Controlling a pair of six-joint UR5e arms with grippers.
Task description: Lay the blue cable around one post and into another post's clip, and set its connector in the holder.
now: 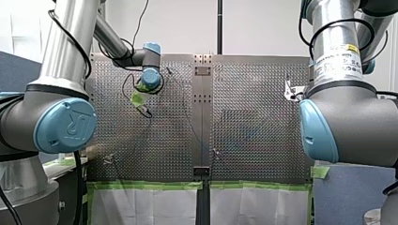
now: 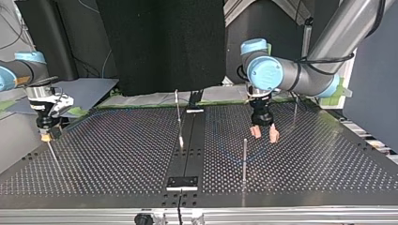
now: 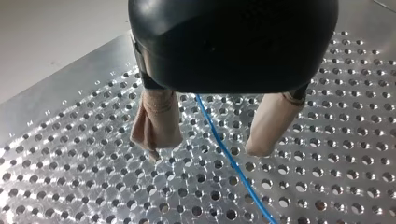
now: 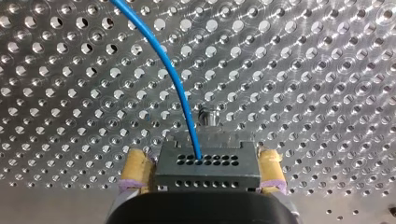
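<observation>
Blue cable (image 3: 233,163) ran ungripped between spread-open pads (image 3: 156,126) of left tool (image 3: 207,148), likely for guiding; right tool (image 4: 203,164) pinched connector (image 4: 208,175) by its sides for seating.

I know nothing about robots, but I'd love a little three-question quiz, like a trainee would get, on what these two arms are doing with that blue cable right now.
1. True or false: my left gripper, with beige pads, is shut on the thin blue cable.
2. What does my right gripper hold? A) a screwdriver B) the black rectangular connector with rows of holes C) nothing
3. Fill in: in the left wrist view, the cable runs over the perforated metal table and passes ___ the left gripper's two fingers.
Key: 1 false, the fingers stand open, clear of the cable; 2 B; 3 between.
</observation>
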